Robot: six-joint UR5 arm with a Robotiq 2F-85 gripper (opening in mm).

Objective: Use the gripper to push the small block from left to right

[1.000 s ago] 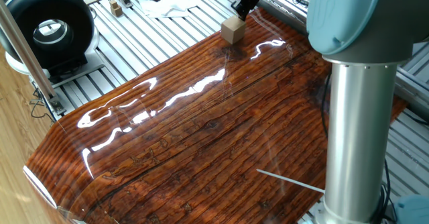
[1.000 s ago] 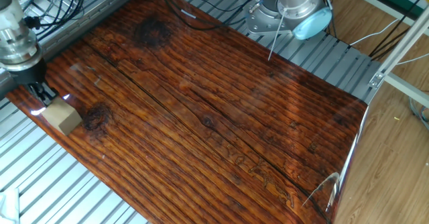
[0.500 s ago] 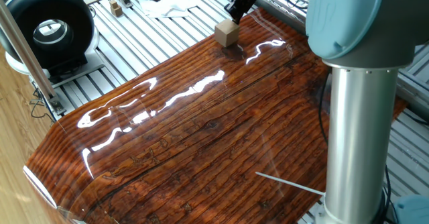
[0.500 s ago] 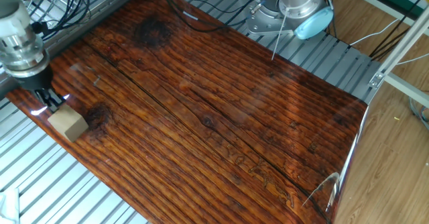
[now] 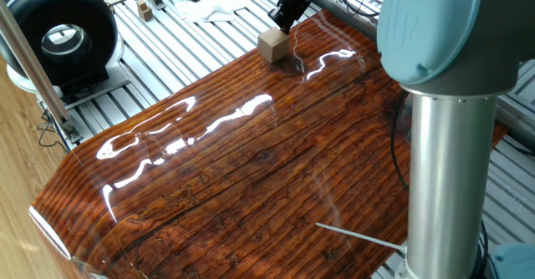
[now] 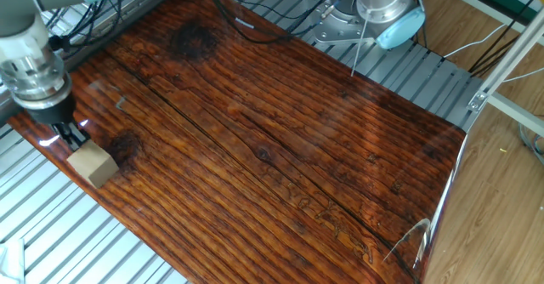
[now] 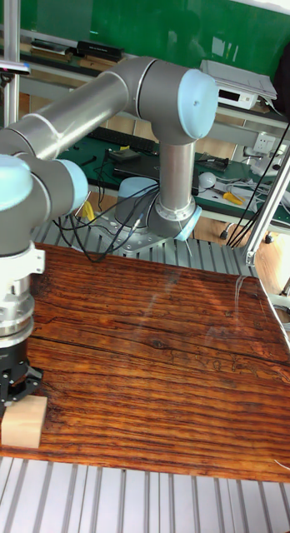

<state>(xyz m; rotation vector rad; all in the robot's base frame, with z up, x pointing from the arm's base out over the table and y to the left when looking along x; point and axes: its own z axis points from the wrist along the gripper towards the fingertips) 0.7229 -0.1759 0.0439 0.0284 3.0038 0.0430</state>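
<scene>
The jaws are drawn together, nothing between them, and their black tips press against one face of the small block (image 6: 93, 164). The gripper (image 6: 71, 134) stands upright over the board's corner, its silver wrist straight above and a blue glow visible at its base in the other fixed view. In the tall fixed view the gripper (image 7: 13, 385) sits just behind and above the small block (image 7: 23, 420), touching its top rear edge.

The small block (image 5: 273, 45) rests flat on the wooden board (image 6: 280, 139), close to the board's edge where the dark wood gives way to the ribbed metal table (image 5: 180, 49). In the tall fixed view it lies near the board's front left corner, just short of the front edge.

Beyond the block, the glossy board stretches away bare across its whole grain, wide room open toward the far side. The arm's base column (image 6: 378, 3) stands at the opposite edge, well apart from the block. A black round device (image 5: 63, 32) sits off the board on the table.
</scene>
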